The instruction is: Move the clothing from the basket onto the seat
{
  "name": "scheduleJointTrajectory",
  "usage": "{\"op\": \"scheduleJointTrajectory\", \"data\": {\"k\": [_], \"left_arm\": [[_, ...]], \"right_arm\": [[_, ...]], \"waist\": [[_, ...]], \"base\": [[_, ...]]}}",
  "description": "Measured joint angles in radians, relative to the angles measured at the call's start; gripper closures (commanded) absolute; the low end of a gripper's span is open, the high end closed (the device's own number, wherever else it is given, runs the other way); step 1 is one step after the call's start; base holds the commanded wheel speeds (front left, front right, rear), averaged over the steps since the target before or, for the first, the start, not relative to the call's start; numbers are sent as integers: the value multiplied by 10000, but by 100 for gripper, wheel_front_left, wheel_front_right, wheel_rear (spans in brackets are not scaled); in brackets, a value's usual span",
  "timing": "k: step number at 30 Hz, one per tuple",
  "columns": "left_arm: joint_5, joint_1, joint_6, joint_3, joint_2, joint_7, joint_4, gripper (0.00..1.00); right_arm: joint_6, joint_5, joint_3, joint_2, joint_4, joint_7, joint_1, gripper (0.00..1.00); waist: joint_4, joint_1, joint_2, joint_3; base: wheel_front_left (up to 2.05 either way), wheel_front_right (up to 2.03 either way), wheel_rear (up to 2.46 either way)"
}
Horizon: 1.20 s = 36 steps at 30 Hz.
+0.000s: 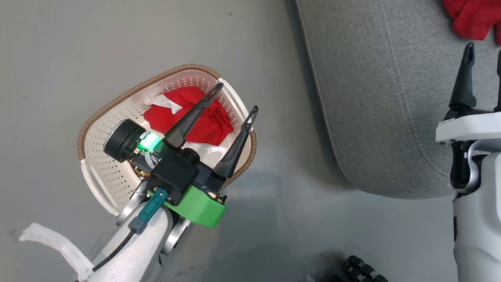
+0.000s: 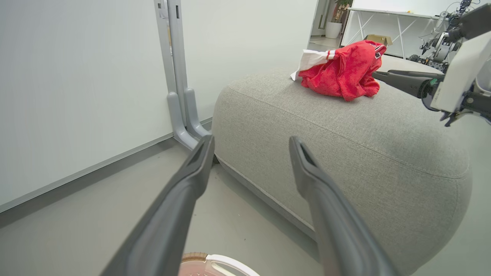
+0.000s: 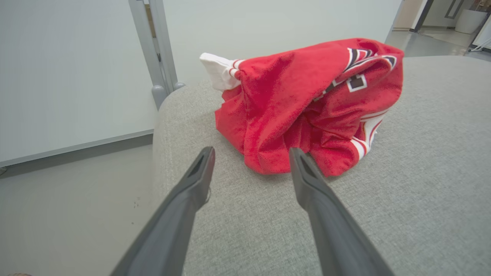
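My left gripper (image 1: pixel 238 96), fingers spread wide, hangs over the basket (image 1: pixel 105 164) at centre left, whose red shirt (image 1: pixel 188 113) I judge light and limp, best pinched at a raised fold; my right gripper (image 3: pixel 251 151), also wide, sits beside the other shirt (image 3: pixel 307 103) on the seat (image 1: pixel 372 98).

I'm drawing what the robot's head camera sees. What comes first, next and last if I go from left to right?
basket holding red clothing → strip of floor → seat → right gripper at the picture's right edge
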Motion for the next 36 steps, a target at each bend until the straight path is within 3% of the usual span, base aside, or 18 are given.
{"op": "scheduleJointTrajectory", "data": {"k": [9, 21, 28, 36], "left_arm": [[-658, 963, 968, 1043, -374, -554, 541, 0], [-930, 2428, 1691, 3664, -924, -614, 357, 0], [-602, 3529, 1361, 4675, -1239, -629, 451, 0], [-8, 4345, 750, 4771, -1555, -627, 679, 0]], "right_arm": [[0, -395, 1200, 504, -2211, 0, 1777, 0], [0, -637, 2368, 573, -3087, 69, 3155, 0], [0, -709, 2548, 579, -3267, 439, 3777, 0], [0, -673, 2629, 577, -3450, 826, 4604, 0]], "waist": [[414, 0, 0, -1105], [1494, -1, 0, -2338], [1956, -1, 0, -3130], [2150, -1, 0, -4015]], "base": [[0, 0, 0], [0, 0, 0], [0, 0, 0], [0, 0, 0]]}}
